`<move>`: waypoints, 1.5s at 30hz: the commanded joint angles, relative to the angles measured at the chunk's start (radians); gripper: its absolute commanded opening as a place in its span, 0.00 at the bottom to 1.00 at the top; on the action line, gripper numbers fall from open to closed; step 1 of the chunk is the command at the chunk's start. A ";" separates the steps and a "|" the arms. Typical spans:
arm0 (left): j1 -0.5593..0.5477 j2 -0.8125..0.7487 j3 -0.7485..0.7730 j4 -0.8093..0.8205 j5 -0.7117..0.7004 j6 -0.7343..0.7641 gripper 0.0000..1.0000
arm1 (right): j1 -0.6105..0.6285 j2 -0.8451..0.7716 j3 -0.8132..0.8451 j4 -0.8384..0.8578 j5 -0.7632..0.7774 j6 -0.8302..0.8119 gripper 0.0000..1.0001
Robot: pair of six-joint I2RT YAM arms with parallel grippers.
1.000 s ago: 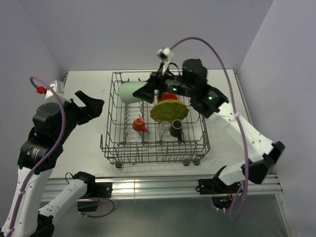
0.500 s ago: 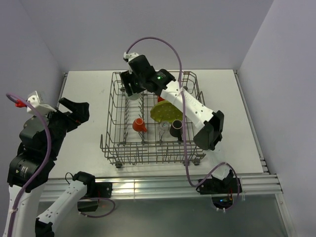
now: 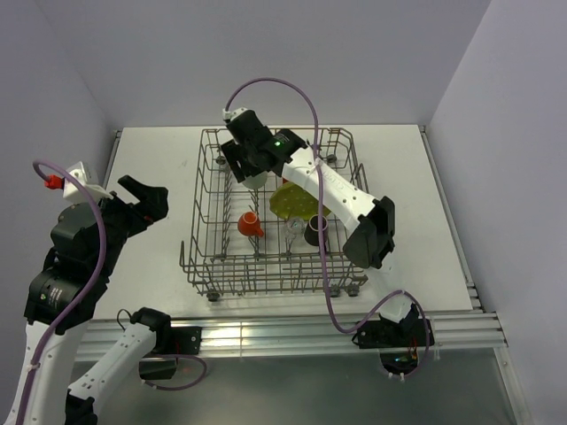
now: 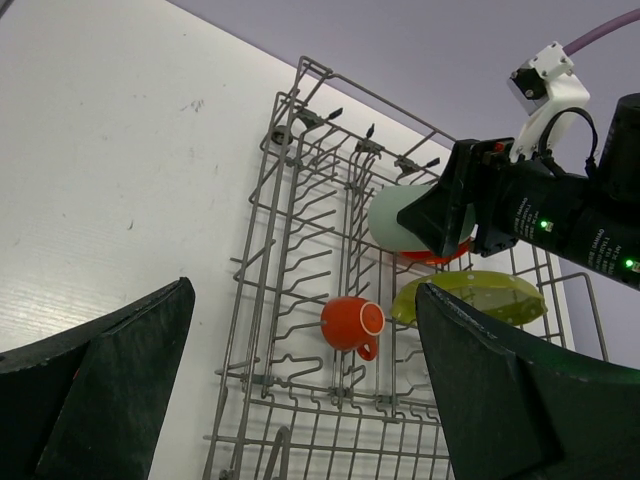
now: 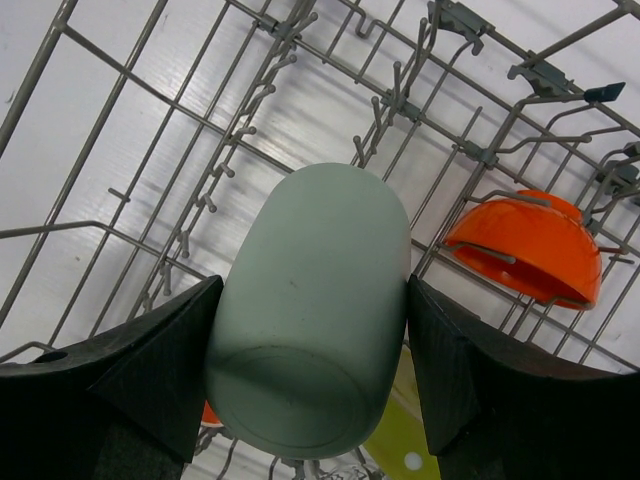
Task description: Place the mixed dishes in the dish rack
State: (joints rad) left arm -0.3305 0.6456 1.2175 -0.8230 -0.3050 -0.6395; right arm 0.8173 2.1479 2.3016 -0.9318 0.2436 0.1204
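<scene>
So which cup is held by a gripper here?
The pale green cup, clamped in the right gripper; the small orange handled cup and dark brown mug sit free in the dish rack.

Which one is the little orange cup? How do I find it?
Look at the big grey wire dish rack in the middle of the white table. Near its left-middle, left of the yellow-green plate, sits the small orange cup. Unlike the bigger orange bowl farther back, it is small and has a handle.

White table between pale lilac walls, aluminium rail along its near edge
</scene>
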 commanded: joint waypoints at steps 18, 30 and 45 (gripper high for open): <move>0.002 0.014 -0.012 0.058 0.037 0.014 0.99 | -0.021 0.058 -0.039 0.054 -0.052 -0.001 0.00; 0.002 0.022 -0.024 0.050 0.055 0.000 0.99 | -0.043 0.139 -0.013 0.034 -0.064 0.015 0.12; 0.002 0.031 -0.039 0.059 0.102 -0.025 0.99 | -0.047 0.086 -0.030 0.065 -0.078 0.005 0.93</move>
State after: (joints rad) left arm -0.3305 0.6659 1.1881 -0.8036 -0.2306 -0.6510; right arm 0.7807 2.2616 2.2681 -0.8776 0.1665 0.1322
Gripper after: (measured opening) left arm 0.993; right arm 0.912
